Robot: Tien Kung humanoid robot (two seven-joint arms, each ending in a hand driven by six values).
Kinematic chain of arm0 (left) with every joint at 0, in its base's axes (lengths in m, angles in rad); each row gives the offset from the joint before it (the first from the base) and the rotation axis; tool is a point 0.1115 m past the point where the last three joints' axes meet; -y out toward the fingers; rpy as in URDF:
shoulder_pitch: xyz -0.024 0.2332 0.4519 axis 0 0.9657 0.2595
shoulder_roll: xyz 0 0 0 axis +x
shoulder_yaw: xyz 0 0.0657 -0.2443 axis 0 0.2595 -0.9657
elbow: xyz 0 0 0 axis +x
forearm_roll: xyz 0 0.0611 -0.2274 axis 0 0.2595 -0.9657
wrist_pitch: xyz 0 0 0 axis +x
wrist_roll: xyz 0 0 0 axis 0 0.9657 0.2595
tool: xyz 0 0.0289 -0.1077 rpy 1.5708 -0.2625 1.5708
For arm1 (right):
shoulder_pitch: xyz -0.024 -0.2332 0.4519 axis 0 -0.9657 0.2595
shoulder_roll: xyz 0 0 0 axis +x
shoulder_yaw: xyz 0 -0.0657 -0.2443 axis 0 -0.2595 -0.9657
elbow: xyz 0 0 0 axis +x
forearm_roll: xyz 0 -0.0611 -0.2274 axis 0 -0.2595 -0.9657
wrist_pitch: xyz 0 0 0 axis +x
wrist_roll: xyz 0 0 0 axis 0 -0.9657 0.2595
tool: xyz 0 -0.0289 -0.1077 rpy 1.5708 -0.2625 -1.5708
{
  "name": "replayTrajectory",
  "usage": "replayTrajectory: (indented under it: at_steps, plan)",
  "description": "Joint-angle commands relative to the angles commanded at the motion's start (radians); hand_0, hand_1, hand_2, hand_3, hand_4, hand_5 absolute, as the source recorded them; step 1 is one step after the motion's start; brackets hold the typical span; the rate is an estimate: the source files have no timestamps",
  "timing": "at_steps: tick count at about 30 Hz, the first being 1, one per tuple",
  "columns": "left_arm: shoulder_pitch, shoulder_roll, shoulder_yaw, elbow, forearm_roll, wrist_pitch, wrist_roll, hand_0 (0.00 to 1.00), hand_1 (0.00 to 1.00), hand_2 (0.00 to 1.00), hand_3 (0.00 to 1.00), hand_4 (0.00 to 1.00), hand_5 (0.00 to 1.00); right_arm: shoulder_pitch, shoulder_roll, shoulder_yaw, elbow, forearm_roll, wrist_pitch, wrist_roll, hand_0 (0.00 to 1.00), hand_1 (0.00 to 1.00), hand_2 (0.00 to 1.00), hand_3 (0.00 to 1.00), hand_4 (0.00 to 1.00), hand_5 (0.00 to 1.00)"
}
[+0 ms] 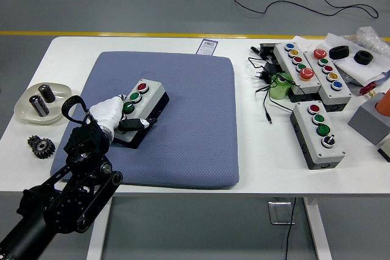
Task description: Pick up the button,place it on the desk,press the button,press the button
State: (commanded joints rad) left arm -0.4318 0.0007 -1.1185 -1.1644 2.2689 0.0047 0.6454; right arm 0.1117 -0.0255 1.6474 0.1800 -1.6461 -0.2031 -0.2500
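Grey button box (144,103) (lettering unreadable), left hand (113,115) gripping it

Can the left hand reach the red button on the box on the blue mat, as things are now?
Probably yes. The left hand already lies on the near end of the button box, and the red button at its far end is uncovered, with nothing between them.

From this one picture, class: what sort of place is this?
Probably a robotics lab or factory test floor: a white table crowded with push-button control boxes, loose cables, a gear, and a yellow line painted on the grey floor.
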Motion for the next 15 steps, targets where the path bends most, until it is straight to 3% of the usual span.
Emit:
replayTrajectory:
  at_steps: [9,15]
  plan:
    - [-0.003,0.021,0.027,0.005,0.0,0.034,0.0,0.002,0.002,0.057,0.278,0.205,0.002,0.002,-0.002,0.006,0.0,-0.003,-0.001,0.0,0.652,0.651,0.68,0.595,0.437,0.298]
    - [-0.011,0.057,0.078,0.005,0.0,0.069,0.0,0.002,0.002,0.042,0.25,0.219,0.002,0.002,-0.001,0.01,0.0,-0.006,-0.002,0.0,0.652,0.652,0.68,0.595,0.436,0.298]
